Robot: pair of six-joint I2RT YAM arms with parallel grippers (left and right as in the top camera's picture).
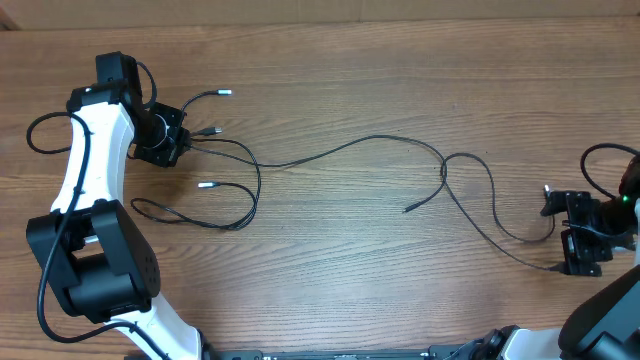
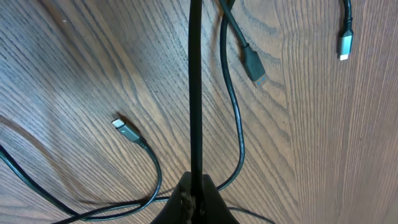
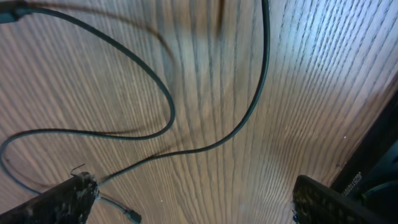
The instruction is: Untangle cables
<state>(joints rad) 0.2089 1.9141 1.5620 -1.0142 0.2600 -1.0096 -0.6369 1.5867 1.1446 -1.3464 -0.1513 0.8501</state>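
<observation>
Black cables (image 1: 340, 152) sprawl across the wooden table (image 1: 330, 60) from nine o'clock to three o'clock, looping near both ends. At ten o'clock the left gripper (image 2: 196, 190) is pinched tight on one cable (image 2: 195, 93). At three o'clock the right gripper (image 3: 193, 202) stands spread wide, holding nothing.

Matt wood-grain table (image 1: 400, 60), smooth black plastic-sheathed cables (image 1: 380, 137)

Wood-grain bench (image 1: 400, 280) is carrying thin blk cables (image 1: 378, 138), lying loosely looped across it, plug tips mostly at left.
</observation>
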